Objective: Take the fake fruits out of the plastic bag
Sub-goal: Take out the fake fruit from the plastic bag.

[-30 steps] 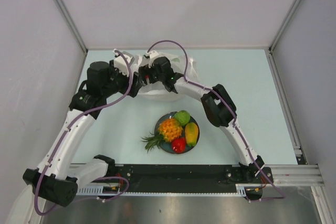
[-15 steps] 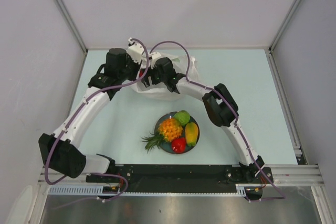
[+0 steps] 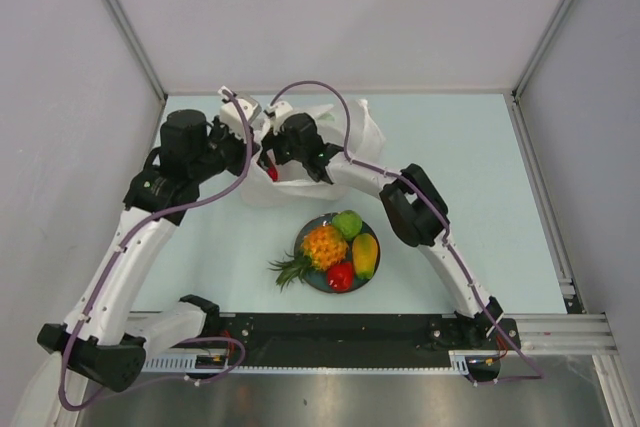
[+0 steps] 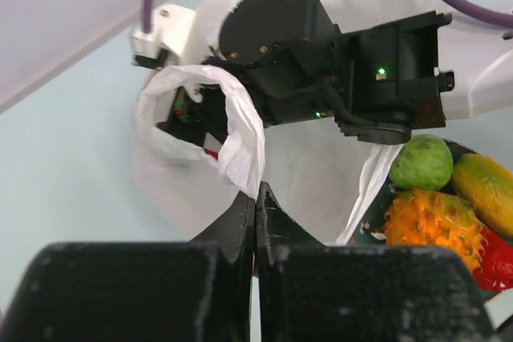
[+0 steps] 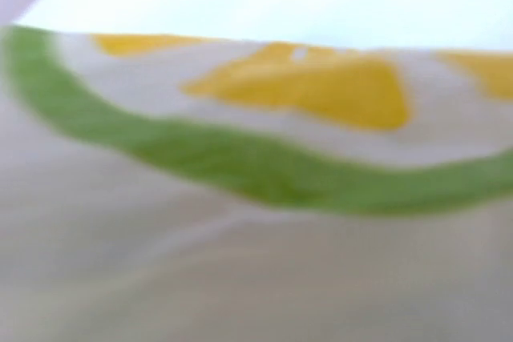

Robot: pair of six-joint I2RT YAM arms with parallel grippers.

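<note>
1. Four fake fruits (image 3: 338,249) sit on a dark plate (image 3: 312,280) near the arms, seen from above: a pineapple (image 3: 322,245), a green ball (image 3: 347,223), a yellow one (image 3: 366,255) and a red one (image 3: 340,276). The plastic bag (image 3: 335,142) lies on the table (image 3: 470,177) farther back, apart from the plate. Both arms meet at its left side. The left gripper (image 3: 255,152) is at the bag's edge. The right gripper (image 3: 280,155) pokes into the bag. A red bit (image 3: 272,173) shows in the bag's mouth.

2. From the left wrist, the left gripper's two fingers (image 4: 240,222) are pressed tight together, with a fold of the bag's rim pinched at their tips. The rim is pulled up, so the mouth gapes. The right gripper's black body reaches into that mouth. Its tips are hidden, so I cannot tell how wide they are or if they hold anything. The plate of fruits is at the right.

3. From the right wrist, all I see is blurry bag skin up close, with a green line and yellow marks.
</note>
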